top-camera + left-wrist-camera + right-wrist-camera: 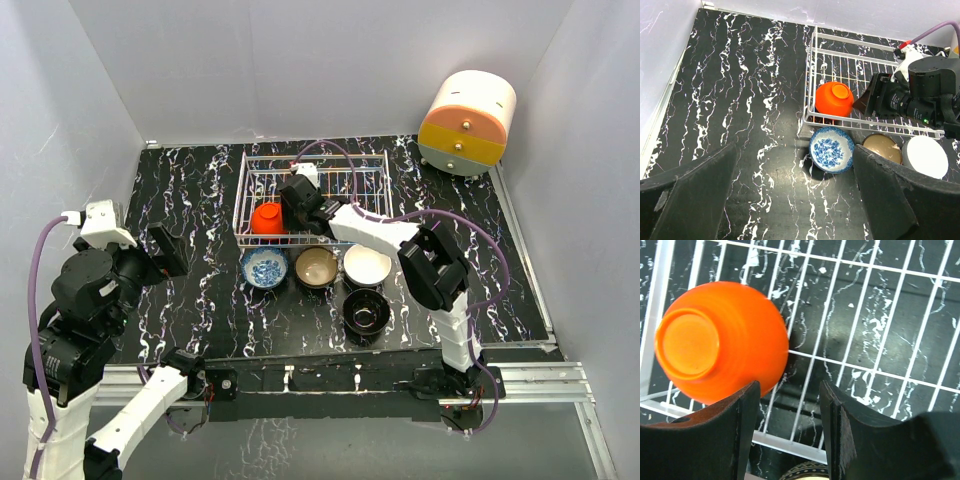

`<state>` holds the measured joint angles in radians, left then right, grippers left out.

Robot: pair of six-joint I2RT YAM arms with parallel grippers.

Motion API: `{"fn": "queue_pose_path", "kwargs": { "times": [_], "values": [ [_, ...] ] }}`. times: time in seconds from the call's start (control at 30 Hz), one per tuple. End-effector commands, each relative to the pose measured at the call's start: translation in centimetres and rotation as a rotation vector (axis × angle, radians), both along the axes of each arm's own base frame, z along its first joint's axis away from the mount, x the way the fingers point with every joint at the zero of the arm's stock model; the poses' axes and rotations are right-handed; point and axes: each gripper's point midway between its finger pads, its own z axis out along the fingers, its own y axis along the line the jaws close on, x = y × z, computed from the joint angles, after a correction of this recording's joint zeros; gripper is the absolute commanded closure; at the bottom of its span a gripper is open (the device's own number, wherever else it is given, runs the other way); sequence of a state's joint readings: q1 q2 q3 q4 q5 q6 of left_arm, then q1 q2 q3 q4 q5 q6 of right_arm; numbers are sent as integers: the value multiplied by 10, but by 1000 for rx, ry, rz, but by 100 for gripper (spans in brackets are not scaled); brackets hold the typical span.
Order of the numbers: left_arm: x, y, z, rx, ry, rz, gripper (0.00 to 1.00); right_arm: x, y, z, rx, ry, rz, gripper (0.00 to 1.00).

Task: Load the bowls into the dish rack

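The red bowl (pixel 266 218) lies upside down in the front left corner of the white wire dish rack (pixel 241 200). My right gripper (pixel 292 212) is open and empty just above the rack floor, right beside that bowl (pixel 715 345), not holding it. The blue-and-white bowl (pixel 264 267), tan bowl (pixel 316 266) and white bowl (pixel 367 265) stand in a row on the table in front of the rack. The black bowl (pixel 366 311) stands nearer, below the white one. My left gripper (pixel 165 250) is open and empty, raised over the table left of the blue-and-white bowl (pixel 831 149).
A cream-and-orange round drawer unit (pixel 466 122) stands at the back right. Grey walls close in the black marbled table on three sides. The right arm's purple cable loops over the rack. The rack's front rail (pixel 785 442) runs under my right fingers.
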<state>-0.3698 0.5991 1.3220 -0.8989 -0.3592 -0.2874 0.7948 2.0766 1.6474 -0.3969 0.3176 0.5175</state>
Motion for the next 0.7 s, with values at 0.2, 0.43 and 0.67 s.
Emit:
{"fn": "queue_pose_path", "kwargs": {
  "times": [0.2,0.43,0.67],
  "values": [
    [-2,3,-1,23,4,4,3,6,45,29,127,-94,98,47],
    [-2,4,-2,27,10,9,3,-9,21,67,136,-176,60,46],
    [1,7,5,1,-11,47,3,-64,24,147,137,-346,211,42]
  ]
}}
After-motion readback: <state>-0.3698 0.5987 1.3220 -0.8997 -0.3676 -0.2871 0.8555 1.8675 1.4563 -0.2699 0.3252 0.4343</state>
